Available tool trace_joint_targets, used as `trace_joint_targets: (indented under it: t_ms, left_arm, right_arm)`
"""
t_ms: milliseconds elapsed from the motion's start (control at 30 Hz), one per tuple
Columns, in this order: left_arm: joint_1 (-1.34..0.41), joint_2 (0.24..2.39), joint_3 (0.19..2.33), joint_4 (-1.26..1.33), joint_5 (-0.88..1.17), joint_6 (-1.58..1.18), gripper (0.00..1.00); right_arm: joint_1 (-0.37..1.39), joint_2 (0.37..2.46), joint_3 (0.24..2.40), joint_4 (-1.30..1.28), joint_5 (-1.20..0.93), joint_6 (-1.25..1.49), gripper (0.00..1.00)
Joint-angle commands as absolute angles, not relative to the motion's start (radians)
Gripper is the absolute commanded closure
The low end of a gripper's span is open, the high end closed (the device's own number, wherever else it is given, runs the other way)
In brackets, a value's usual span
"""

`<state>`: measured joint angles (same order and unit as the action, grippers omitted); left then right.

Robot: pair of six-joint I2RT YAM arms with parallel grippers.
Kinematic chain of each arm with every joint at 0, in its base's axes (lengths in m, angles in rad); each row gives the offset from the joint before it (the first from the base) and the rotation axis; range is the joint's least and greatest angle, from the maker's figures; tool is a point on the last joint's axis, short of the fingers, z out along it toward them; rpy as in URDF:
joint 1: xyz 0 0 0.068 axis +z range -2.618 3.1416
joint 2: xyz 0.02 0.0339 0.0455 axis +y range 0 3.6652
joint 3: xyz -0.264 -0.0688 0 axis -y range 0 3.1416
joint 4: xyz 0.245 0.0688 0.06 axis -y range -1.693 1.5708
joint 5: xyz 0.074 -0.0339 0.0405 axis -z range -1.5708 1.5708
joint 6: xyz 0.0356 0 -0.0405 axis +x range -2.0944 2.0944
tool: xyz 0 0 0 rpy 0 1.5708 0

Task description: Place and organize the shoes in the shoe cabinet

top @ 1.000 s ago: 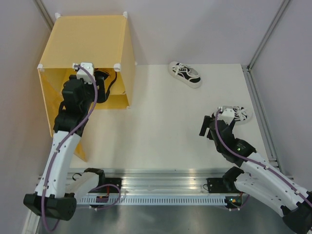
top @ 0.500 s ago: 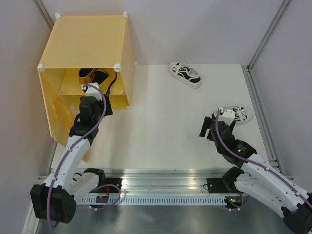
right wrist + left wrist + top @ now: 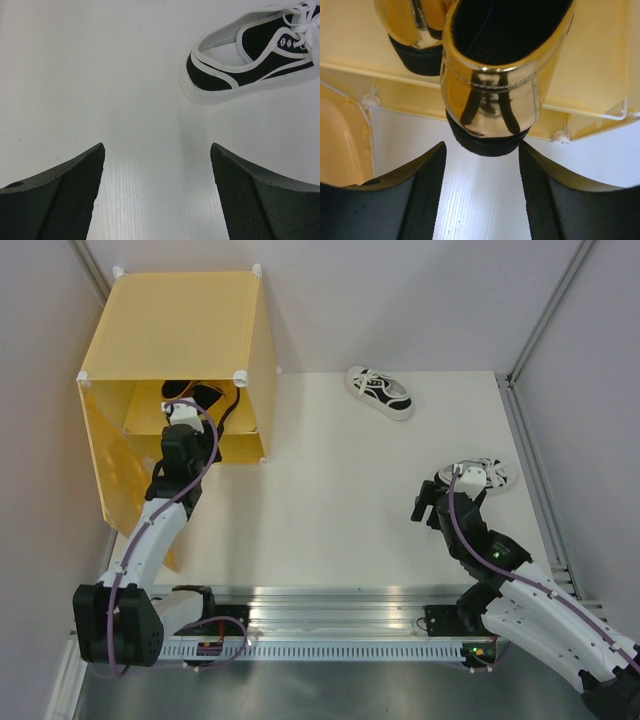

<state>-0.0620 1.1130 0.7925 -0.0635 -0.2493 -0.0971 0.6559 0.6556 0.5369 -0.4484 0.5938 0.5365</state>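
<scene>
Item, nearest: an aluminium rail (image 3: 340, 605) along the bottom edge of the overhead view, carrying both arm bases, with the white table (image 3: 330, 510) beyond it. Item: right gripper (image 3: 156, 150), lower right of the overhead view, jaws spread wide and holding nothing, with bare table between its fingers. Item: near sneaker (image 3: 250, 65), black with white trim and white laces, on the table at the right edge. In the right wrist view it lies in the upper right corner, heel end toward the gripper, ahead of and beyond the right finger and apart from it. Item: left gripper (image 3: 481, 147), middle left of the overhead view, at the open front of the shoe cabinet (image 3: 170, 330), jaws parted to a moderate width and empty. Item: first loafer (image 3: 490, 95), shiny gold with a black inside and a black heel, on the inner shelf (image 3: 590, 65). Its heel juts over the shelf's front edge and sits centred just above the gap between the fingers, with no contact visible. Item: second loafer (image 3: 412, 30), same make, close beside the first at the upper left of the left wrist view, partly cropped. The cabinet itself is a yellow-orange translucent cube with white corner connectors, upper left of the overhead view, its door (image 3: 115, 475) swung open toward the lower left. Item, farthest: far sneaker (image 3: 380, 392), same pattern, at the table's back edge, top centre, well apart from both grippers and from the cabinet.
</scene>
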Motion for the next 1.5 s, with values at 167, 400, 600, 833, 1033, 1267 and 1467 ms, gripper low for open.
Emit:
trace_joint_targets:
  t_ms: [167,400,600,833,1033,1267,1467]
  left_arm:
    - [-0.058,1.180,0.874,0.034,-0.181,-0.109,0.46]
    - [-0.058,1.200,0.905,0.058,-0.120,-0.153,0.49]
    - [-0.058,1.244,0.939,0.083,-0.162,-0.192,0.49]
    - [-0.060,1.301,0.965,0.115,-0.207,-0.219,0.49]
    - [-0.058,1.336,0.985,0.135,-0.219,-0.230,0.49]
    - [-0.058,1.365,1.019,0.138,-0.249,-0.227,0.50]
    - [-0.058,1.382,1.023,0.146,-0.245,-0.225,0.50]
  right_arm:
    - [0.653,0.655,0.531,-0.417,0.588,0.528,0.10]
    - [0.653,0.661,0.529,-0.414,0.588,0.528,0.10]
    - [0.653,0.667,0.531,-0.417,0.588,0.528,0.10]
    - [0.653,0.667,0.531,-0.417,0.586,0.528,0.10]
    - [0.653,0.667,0.532,-0.417,0.586,0.528,0.10]
    - [0.653,0.669,0.534,-0.420,0.584,0.528,0.10]
    - [0.653,0.672,0.534,-0.420,0.581,0.528,0.10]
